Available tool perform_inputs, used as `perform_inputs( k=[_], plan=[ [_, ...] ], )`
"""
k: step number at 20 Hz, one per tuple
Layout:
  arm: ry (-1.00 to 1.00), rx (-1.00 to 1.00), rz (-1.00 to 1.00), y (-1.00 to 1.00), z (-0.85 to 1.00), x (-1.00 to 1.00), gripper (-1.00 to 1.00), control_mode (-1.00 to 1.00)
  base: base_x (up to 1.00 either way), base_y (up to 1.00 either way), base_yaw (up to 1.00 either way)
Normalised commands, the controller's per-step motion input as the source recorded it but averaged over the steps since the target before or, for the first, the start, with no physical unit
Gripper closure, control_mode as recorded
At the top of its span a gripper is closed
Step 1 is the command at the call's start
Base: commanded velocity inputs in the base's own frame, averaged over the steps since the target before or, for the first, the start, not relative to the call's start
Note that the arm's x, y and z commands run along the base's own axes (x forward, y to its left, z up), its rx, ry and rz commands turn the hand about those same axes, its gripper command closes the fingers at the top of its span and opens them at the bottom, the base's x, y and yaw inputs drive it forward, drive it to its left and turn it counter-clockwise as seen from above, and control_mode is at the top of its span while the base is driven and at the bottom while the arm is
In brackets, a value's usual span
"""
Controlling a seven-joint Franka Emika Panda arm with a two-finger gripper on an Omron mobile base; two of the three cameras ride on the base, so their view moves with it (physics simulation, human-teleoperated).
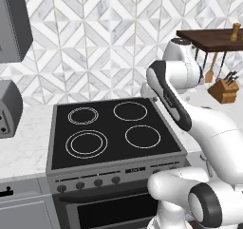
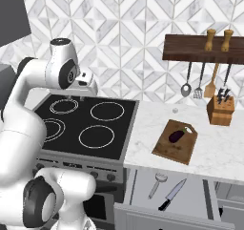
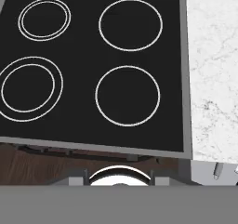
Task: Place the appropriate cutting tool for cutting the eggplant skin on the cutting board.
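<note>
The brown wooden cutting board [image 2: 183,150] lies on the marble counter right of the stove, with the small dark purple eggplant [image 2: 177,136] on its far half. Below it a drawer stands open, holding a black-handled knife [image 2: 172,194] and a silver peeler-like tool [image 2: 157,183]. My gripper [image 2: 75,99] hangs near the stove's front right, pointing down, far left of the board. Its two small tips look apart, with nothing between them. In the hand view the black cooktop [image 3: 93,69] lies straight below.
A wooden knife block [image 2: 220,110] stands at the counter's back right, under a dark shelf [image 2: 205,48] with hanging utensils and two grinders. The stove [image 1: 114,128] has four burners. A toaster [image 1: 9,107] sits on the left counter.
</note>
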Motion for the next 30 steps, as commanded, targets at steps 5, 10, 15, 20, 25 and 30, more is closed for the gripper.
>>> perform_inputs(
  k=[5,10,15,20,25,30],
  plan=[
    [-0.03,0.00,-0.01,-0.18,-0.13,-0.64,-1.00,-1.00,0.00,0.00,0.00],
    [0.16,0.04,-0.30,-0.80,-0.39,-0.49,-1.00,-1.00,0.00,0.00,0.00],
    [0.30,0.15,-0.33,-1.00,-0.40,-0.32,-1.00,-1.00,0.00,0.00,0.00],
    [0.21,0.05,-0.30,-1.00,-0.81,-0.54,-1.00,-1.00,0.00,0.00,0.00],
    [0.06,0.00,-0.24,-0.99,-0.75,-0.58,-1.00,-1.00,0.00,0.00,0.00],
    [0.17,0.00,-0.20,-1.00,-0.43,-0.29,-1.00,-1.00,0.00,0.00,0.00]
  ],
)
